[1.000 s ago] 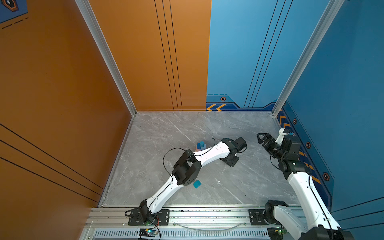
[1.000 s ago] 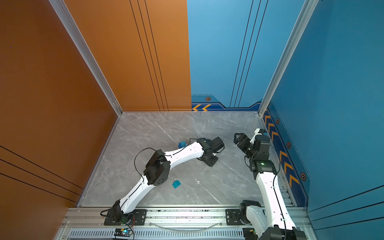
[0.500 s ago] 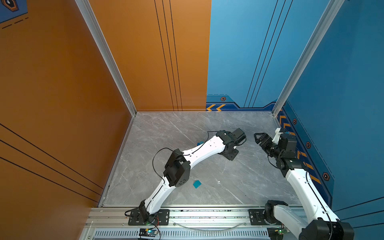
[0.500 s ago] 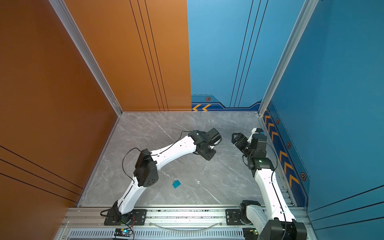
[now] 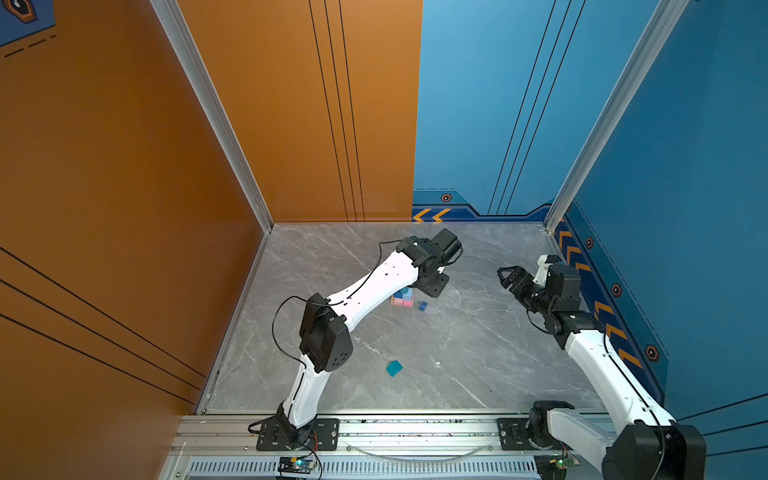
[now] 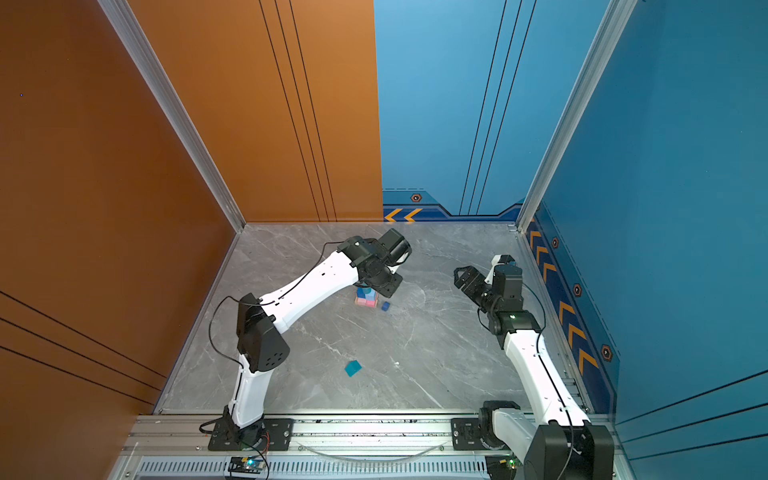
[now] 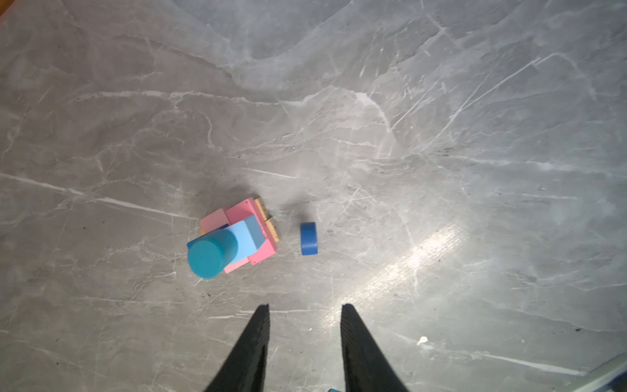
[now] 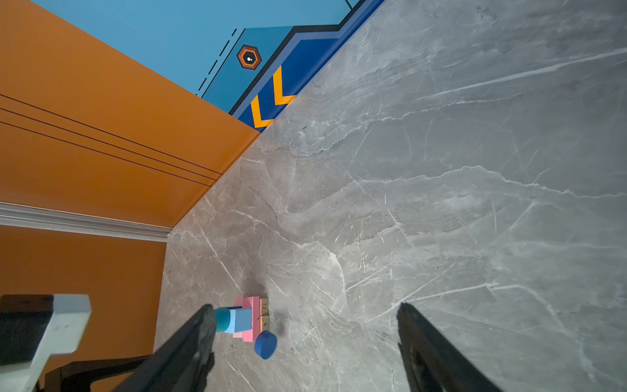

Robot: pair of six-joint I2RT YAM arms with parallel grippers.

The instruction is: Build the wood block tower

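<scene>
The wood block tower (image 7: pixel 237 234) stands mid-floor: tan bars at the base, pink bars across them, a light-blue cube, then a teal cylinder (image 7: pixel 208 256) on top. It shows in both top views (image 5: pixel 403 298) (image 6: pixel 367 297) and in the right wrist view (image 8: pixel 244 319). A dark-blue cylinder (image 7: pixel 308 238) (image 5: pixel 423 306) (image 8: pixel 265 344) lies on its edge on the floor just beside the tower. A teal cube (image 5: pixel 394 368) (image 6: pixel 353 368) sits alone nearer the front. My left gripper (image 7: pixel 305 307) hovers high above the blocks, open and empty. My right gripper (image 5: pixel 509 278) (image 8: pixel 305 307) hangs open to the right, empty.
Grey marble floor (image 5: pixel 478 332) boxed by an orange wall (image 5: pixel 124 249) on the left and blue walls (image 5: pixel 685 208) at the back and right. A metal rail (image 5: pixel 415 432) with both arm bases runs along the front. A white speck (image 5: pixel 438 363) lies near the teal cube.
My left arm has pulled up and back toward the far wall, uncovering the tower and the dark-blue cylinder beside it. My right gripper has drifted slightly left.
</scene>
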